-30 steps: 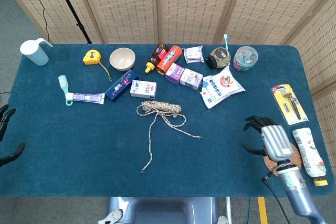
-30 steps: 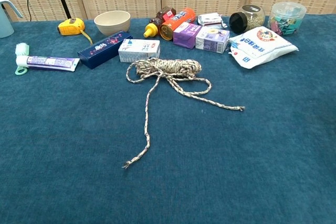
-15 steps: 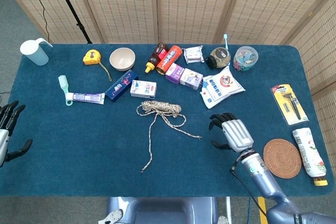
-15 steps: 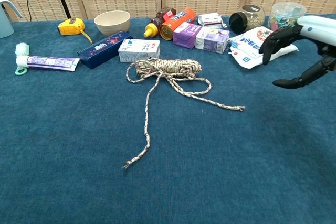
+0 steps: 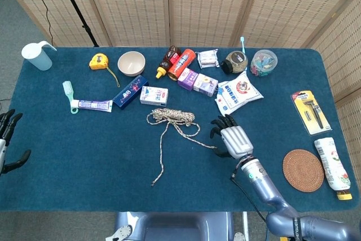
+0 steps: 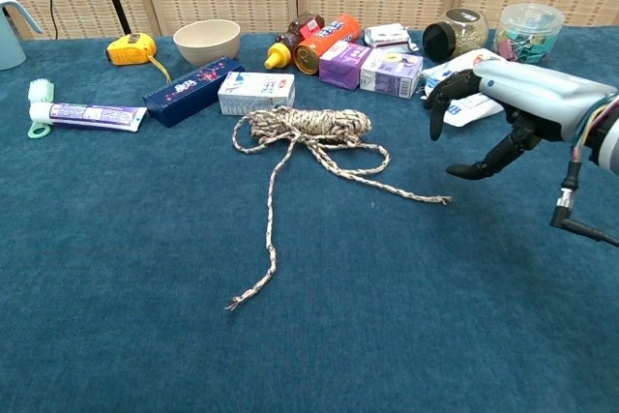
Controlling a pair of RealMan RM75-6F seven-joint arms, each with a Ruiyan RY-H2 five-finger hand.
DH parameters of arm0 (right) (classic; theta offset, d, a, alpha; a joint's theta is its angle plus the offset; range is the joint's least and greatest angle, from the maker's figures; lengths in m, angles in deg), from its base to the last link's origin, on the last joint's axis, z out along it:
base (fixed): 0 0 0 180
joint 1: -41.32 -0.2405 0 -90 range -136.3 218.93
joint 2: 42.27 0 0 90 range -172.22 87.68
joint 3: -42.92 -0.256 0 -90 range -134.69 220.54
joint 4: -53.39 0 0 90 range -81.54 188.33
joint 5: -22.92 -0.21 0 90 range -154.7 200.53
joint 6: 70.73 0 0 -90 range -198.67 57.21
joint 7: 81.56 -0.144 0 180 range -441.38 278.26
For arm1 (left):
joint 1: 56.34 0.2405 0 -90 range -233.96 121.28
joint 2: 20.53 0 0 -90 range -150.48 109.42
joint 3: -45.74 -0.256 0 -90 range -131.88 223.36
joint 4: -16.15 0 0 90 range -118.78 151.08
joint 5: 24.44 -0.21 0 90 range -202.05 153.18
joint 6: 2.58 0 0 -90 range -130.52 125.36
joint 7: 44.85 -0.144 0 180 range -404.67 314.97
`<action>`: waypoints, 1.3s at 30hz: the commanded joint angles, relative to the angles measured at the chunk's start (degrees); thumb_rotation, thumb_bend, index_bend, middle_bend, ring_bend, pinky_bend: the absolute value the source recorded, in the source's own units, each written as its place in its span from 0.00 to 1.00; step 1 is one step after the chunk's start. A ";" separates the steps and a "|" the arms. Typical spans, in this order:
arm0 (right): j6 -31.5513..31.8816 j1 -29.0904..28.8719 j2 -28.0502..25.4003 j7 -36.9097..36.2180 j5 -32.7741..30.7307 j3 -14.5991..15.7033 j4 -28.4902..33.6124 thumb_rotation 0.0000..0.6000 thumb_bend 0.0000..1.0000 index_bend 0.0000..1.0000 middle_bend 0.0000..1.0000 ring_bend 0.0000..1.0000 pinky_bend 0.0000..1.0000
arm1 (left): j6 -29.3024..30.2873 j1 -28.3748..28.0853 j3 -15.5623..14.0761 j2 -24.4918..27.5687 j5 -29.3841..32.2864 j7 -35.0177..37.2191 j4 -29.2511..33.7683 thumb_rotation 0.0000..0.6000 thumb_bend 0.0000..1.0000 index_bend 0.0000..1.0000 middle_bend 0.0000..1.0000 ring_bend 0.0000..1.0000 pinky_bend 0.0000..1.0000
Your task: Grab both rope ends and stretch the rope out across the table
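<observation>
**Rope Coiled at Table Centre, Right Hand Spread Beside One End**

Woven screens stand behind a blue-covered table (image 5: 84,162). At the centre of the table lies the rope (image 5: 171,118): a bundle of coils with its long axis running 9 to 3 o'clock, and two loose tails leaving it toward the near edge.

One tail runs from the bundle toward 6 o'clock and ends in a frayed tip (image 5: 153,183). The other tail snakes toward 4 o'clock and ends at a tip (image 5: 214,148) pointing to 3 o'clock.

The right hand (image 5: 231,137) sits at 3 o'clock from this second tip, just beside it. Its fingers are apart and curved, thumb set below them, and it holds nothing. In the chest view the right hand (image 6: 488,113) is above the cloth, clear of the rope end (image 6: 445,201).

The left hand (image 5: 7,139) shows at the table's 9 o'clock edge, well apart from the rope, fingers spread and empty.

At 10 to 11 o'clock from the rope sits a white box (image 5: 153,95), with a dark blue box (image 5: 130,91) and a toothpaste tube (image 5: 90,105) toward 9 o'clock. A white bag (image 5: 238,93) lies at 12 o'clock from the right hand.
</observation>
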 commanded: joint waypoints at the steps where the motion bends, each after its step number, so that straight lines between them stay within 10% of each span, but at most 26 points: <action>1: -0.01 -0.78 1.69 0.57 -0.86 0.06 -1.65 1.00 0.30 0.44 0.16 0.03 0.00 | -0.04 0.04 -0.05 0.06 0.08 0.19 -0.05 0.94 0.29 0.02 0.00 0.00 0.00; 39: -1.30 -3.56 11.57 -1.84 -0.15 2.95 -17.01 1.00 0.38 0.47 0.15 0.00 0.00 | 0.84 1.21 -0.54 1.18 0.96 1.59 -1.02 0.94 0.29 0.02 0.00 0.00 0.00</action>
